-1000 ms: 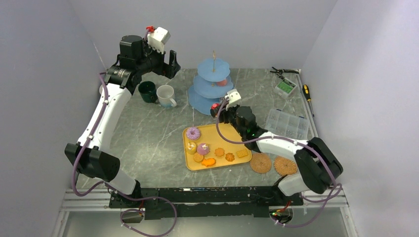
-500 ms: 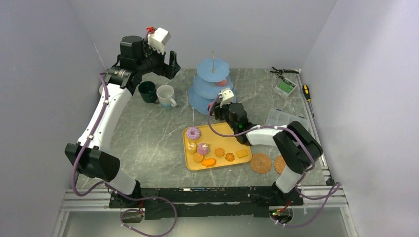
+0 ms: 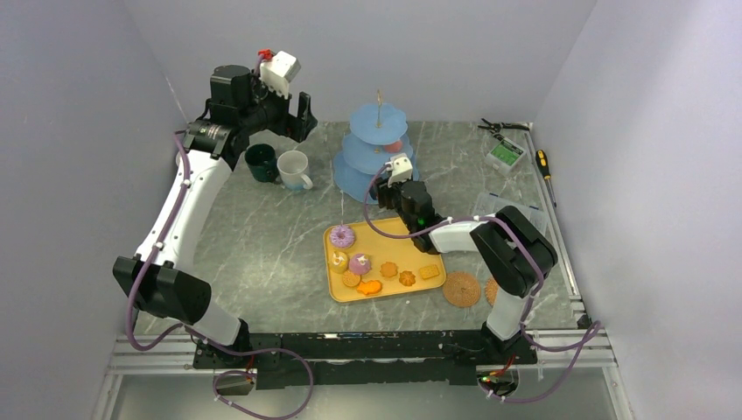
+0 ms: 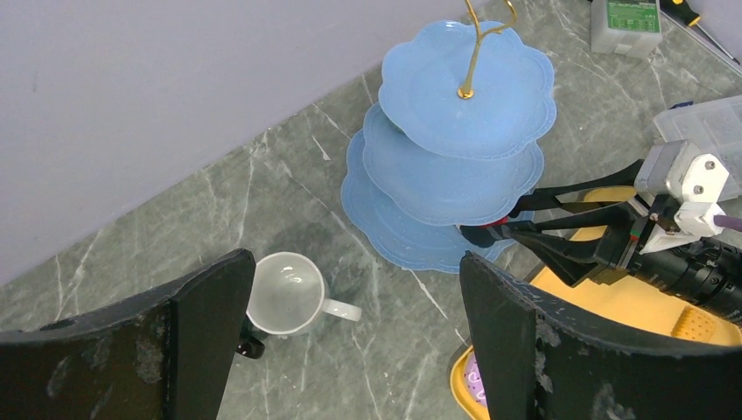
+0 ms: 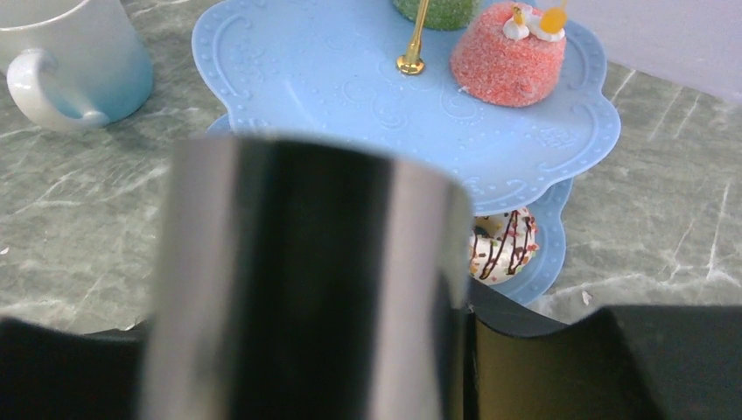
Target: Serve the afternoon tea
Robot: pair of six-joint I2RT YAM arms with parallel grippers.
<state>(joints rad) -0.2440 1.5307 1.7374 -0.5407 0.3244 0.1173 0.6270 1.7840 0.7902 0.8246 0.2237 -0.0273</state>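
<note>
The light-blue three-tier stand (image 3: 376, 144) stands at the back centre. Its middle tier holds a pink cupcake (image 5: 507, 52) and a green one (image 5: 437, 10). Its bottom tier holds a white drizzled doughnut (image 5: 500, 245). My right gripper (image 3: 391, 194) is shut on the black tongs (image 4: 542, 223). The tong tips reach the stand's bottom tier and pinch something red. My left gripper (image 4: 354, 262) is open and empty, high above the white mug (image 3: 293, 168) and dark green mug (image 3: 260, 162). A purple doughnut (image 3: 341, 235), cupcakes and orange biscuits (image 3: 407, 278) lie on the yellow tray (image 3: 398, 229).
Two woven coasters (image 3: 461, 289) lie right of the tray. A clear compartment box (image 3: 516, 219), a green-labelled box (image 3: 506, 155), pliers (image 3: 499, 127) and a screwdriver (image 3: 544, 162) lie at the back right. Walls close in the left, back and right.
My right gripper has moved with the tongs from over the tray's back edge towards the stand's bottom tier, and the right elbow has swung in. The left arm has not moved.
</note>
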